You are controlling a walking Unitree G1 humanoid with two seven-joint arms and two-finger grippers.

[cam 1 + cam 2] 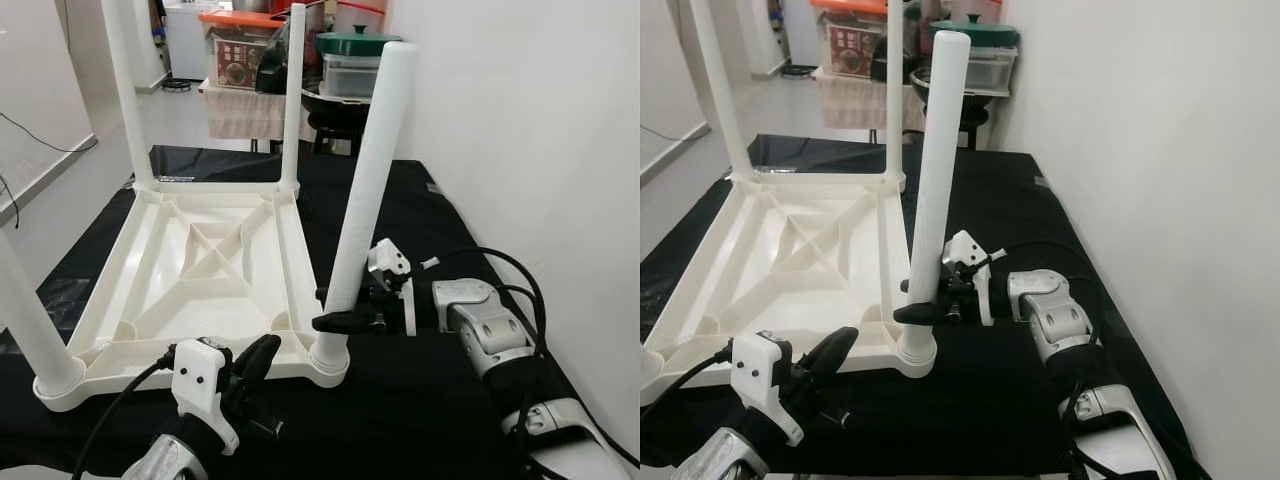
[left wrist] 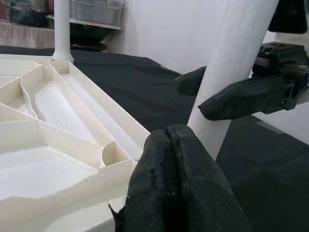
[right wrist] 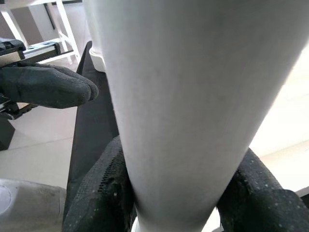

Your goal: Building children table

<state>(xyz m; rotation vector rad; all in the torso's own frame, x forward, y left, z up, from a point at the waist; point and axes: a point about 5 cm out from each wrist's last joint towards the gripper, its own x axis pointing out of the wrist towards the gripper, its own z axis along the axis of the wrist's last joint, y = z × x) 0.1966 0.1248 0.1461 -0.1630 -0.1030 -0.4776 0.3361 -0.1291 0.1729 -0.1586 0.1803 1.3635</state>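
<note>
Left eye view is showing the white plastic table top (image 1: 205, 275) lying upside down on the black cloth (image 1: 420, 400), with the fourth leg (image 1: 367, 190) standing in the near right corner socket (image 1: 329, 360) and leaning slightly toward the wall. The right gripper (image 1: 335, 310) is clamping this leg low down, just above the socket, one black finger on each side of the tube, as the right wrist view confirms. The left gripper (image 1: 250, 368) is hovering beside the same corner with its fingers pressed together, holding nothing. The leg appears to be a light, hollow, stiff plastic tube with a smooth, faintly textured skin, so it is likely to slip or twist inside a loose grip. Holding it low is giving good control at the socket but little leverage against the tilt; a hold nearer mid-height would probably straighten it more easily. The ribbed underside looks rigid, though the thin ribs may flex under hard pressing.
</note>
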